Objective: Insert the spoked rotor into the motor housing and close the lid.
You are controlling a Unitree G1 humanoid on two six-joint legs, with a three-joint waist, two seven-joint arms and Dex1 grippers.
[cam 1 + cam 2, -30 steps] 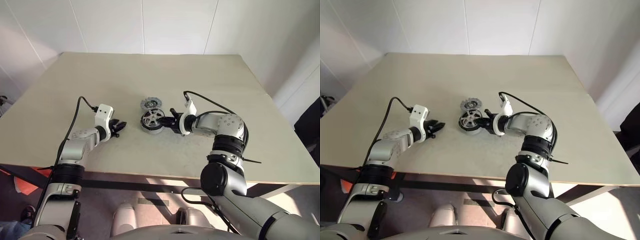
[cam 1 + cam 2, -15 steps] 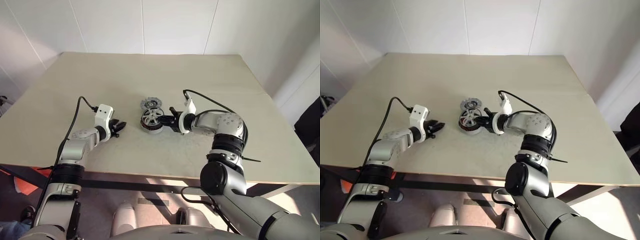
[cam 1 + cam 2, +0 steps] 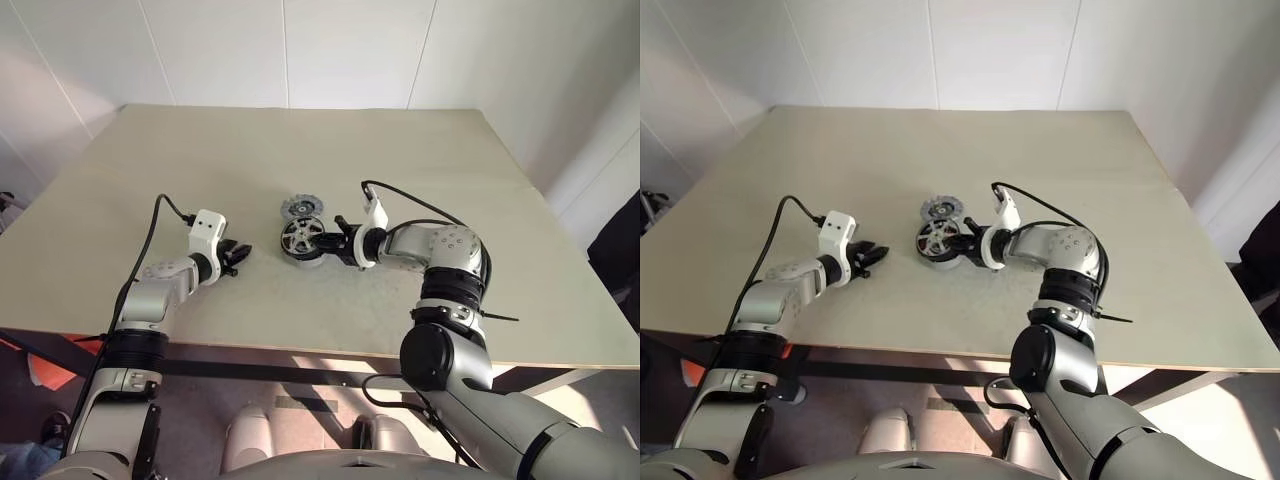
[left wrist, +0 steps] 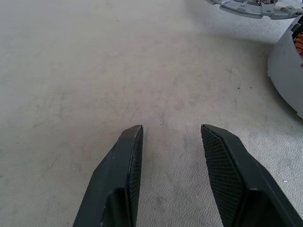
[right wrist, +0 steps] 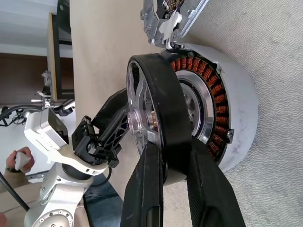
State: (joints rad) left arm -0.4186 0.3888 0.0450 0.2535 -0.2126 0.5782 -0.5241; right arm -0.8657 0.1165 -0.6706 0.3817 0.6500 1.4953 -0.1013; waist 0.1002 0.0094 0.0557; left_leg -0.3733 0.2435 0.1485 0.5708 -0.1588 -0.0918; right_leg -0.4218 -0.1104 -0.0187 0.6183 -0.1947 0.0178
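Two pincers: right pincer [image 5: 173,156] clamps the dark spoked rotor wheel [image 5: 156,106], tilted against the copper-coiled silver motor housing [image 5: 222,118]; left pincer [image 4: 170,137] hangs released over the beige counter [image 4: 94,71].

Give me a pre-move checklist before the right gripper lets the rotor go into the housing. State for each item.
1. Right gripper pinches the rotor rim: ok.
2. Rotor seated flat in the housing: not ok, it stands tilted, one edge out over the coils.
3. Rotor hub lined up with the housing centre: cannot tell.
4. Lid out of the way: ok, it is swung open on its hinge beyond the housing.
5. Left gripper clear: ok, open with nothing between its fingers, on the housing's other side.
6. Housing resting on the table: ok.
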